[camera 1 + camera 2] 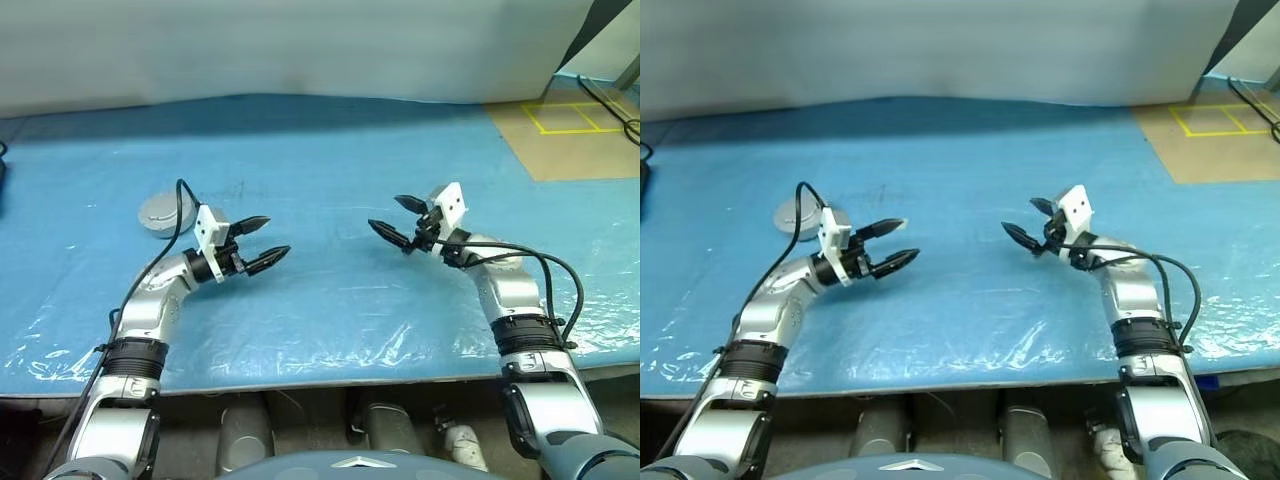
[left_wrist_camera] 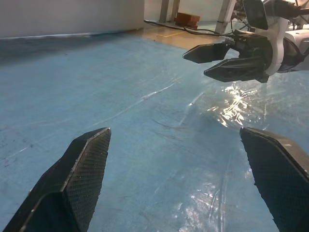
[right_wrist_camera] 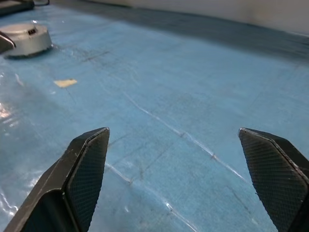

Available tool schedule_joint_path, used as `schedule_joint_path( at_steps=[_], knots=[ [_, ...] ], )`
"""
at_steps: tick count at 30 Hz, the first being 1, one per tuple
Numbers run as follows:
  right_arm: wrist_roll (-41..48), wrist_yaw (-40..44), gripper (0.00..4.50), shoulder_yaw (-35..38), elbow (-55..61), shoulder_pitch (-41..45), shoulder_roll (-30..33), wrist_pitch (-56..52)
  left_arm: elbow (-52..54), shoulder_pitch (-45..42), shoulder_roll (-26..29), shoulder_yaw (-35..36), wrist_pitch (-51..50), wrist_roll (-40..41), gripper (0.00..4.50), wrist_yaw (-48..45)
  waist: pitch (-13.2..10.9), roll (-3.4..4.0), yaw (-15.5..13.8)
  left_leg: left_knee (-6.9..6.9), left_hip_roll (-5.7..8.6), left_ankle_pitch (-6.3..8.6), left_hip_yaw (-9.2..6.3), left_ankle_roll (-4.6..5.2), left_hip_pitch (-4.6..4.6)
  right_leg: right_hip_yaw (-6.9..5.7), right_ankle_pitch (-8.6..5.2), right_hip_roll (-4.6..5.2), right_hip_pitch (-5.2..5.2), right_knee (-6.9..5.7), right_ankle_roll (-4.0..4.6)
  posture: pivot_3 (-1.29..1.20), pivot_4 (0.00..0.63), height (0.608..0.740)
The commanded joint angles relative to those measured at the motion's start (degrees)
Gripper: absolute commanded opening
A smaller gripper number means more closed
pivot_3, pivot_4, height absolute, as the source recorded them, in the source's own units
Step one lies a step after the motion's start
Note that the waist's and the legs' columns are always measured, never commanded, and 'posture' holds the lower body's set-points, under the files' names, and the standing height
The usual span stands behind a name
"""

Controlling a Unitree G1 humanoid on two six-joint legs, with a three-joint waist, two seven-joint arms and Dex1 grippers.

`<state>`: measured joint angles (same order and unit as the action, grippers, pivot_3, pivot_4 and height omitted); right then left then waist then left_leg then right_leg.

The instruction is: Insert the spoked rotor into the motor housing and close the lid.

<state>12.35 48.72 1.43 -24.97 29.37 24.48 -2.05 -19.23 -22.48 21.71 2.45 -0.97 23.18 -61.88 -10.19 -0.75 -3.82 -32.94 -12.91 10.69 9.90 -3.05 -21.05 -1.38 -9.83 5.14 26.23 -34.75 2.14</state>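
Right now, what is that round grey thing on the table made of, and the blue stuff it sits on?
The round grey puck looks like metal with a dull, smooth finish: pale silver-grey, with a soft sheen on its flat top. Painted plastic is possible. The blue table cover looks like a matte mat under thin clear plastic film, judging by the wrinkles and bright glare.

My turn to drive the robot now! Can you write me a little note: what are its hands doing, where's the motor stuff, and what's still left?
Left hand: open, empty, above the blue mat.
Right hand: open, empty, facing the left one.
Grey round puck: on the mat beyond the left hand, top looks closed. It looks like the motor housing with the lid on, but the rotor inside cannot be seen.
Done: probably the whole job.
Left: check the lid sits flat, then pull the arms back.
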Motion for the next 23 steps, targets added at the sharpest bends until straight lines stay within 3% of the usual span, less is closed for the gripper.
schedule_joint_path(
  at_steps=[1, 23],
  knots=[
    [-0.20, 1.36, 4.49, -0.73, 0.14, 1.11, -0.30, 1.81, -0.85, -1.25, -0.59, -0.25, 1.83, -0.71, 4.50, -0.27, 0.00, 0.00, -0.02, 0.00, 0.00, 0.00, 0.00, 0.00, -0.01, 0.00, 0.00, 0.00, 0.01, 0.00, 0.00, 0.00, 0.150, 0.740],
    [-1.03, 0.78, 4.49, -0.68, -0.32, 2.06, -1.06, 3.81, -6.94, -4.49, -1.49, 0.11, 4.88, -2.07, 4.50, -0.95, 0.00, 0.00, -0.09, -0.02, -0.02, 0.13, 0.00, 0.23, -0.04, -0.01, 0.01, 0.00, 0.03, -0.01, 0.01, 0.00, 0.150, 0.740]
  ],
)
